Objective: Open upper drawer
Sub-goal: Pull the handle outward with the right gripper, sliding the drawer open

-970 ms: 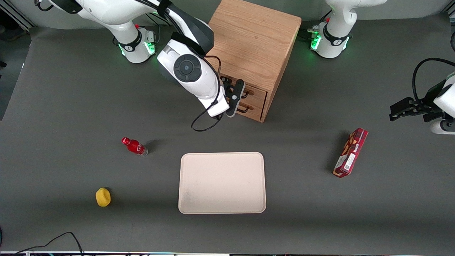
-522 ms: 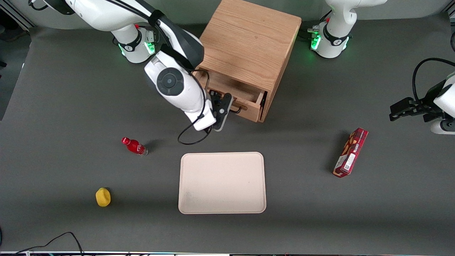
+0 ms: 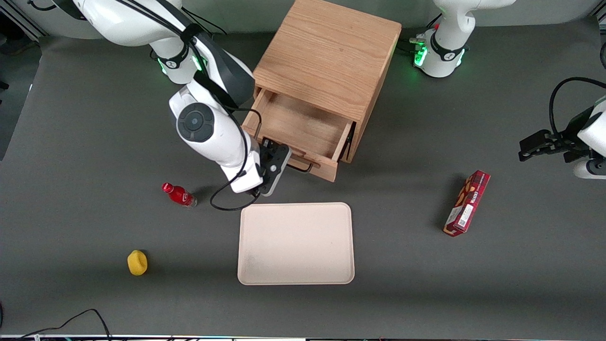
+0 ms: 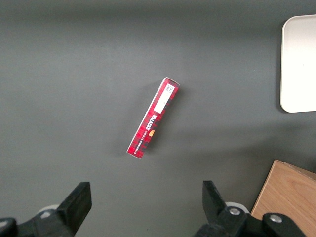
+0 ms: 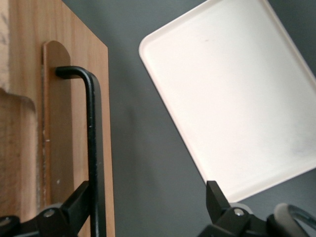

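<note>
The upper drawer of the oak cabinet stands pulled far out, and its bare wooden inside shows. Its thin black handle faces the tray. My right gripper is at the handle's end toward the working arm's end of the table. In the right wrist view the gripper is open, its fingers wide apart. The handle runs just inside one finger, against the drawer front. The lower drawer is hidden under the pulled-out one.
A cream tray lies nearer the front camera than the drawer, also in the right wrist view. A red bottle and a yellow object lie toward the working arm's end. A red box lies toward the parked arm's end.
The upper drawer went from shut to far open. My gripper moved with the handle toward the front camera and the tray.
</note>
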